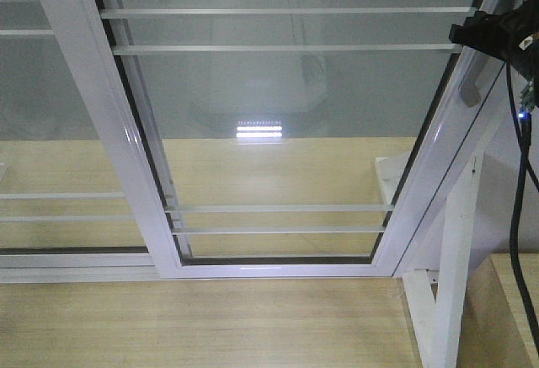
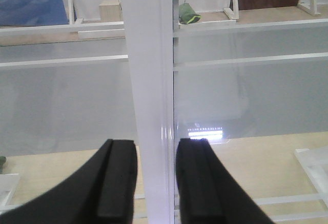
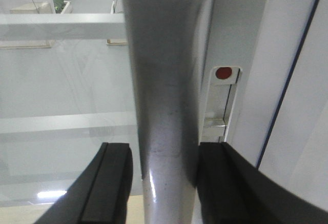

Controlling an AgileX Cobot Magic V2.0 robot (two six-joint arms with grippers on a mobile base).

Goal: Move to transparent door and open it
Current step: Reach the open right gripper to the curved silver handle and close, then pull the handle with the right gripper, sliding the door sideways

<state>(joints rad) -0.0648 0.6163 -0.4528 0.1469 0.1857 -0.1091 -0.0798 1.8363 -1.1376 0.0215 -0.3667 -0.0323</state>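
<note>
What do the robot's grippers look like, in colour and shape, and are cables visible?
The left gripper and the right gripper each have two matte black fingers, flat inside and curved outside. In the front view, the right arm is also black at its end, with black cables hanging below and a small blue light. A small white-and-yellow label shows on the right arm's end.

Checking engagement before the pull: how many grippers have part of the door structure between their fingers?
2. The left gripper straddles a white frame stile; the right gripper straddles the grey pull handle of the transparent door. Whether either is clamped cannot be told.
</note>
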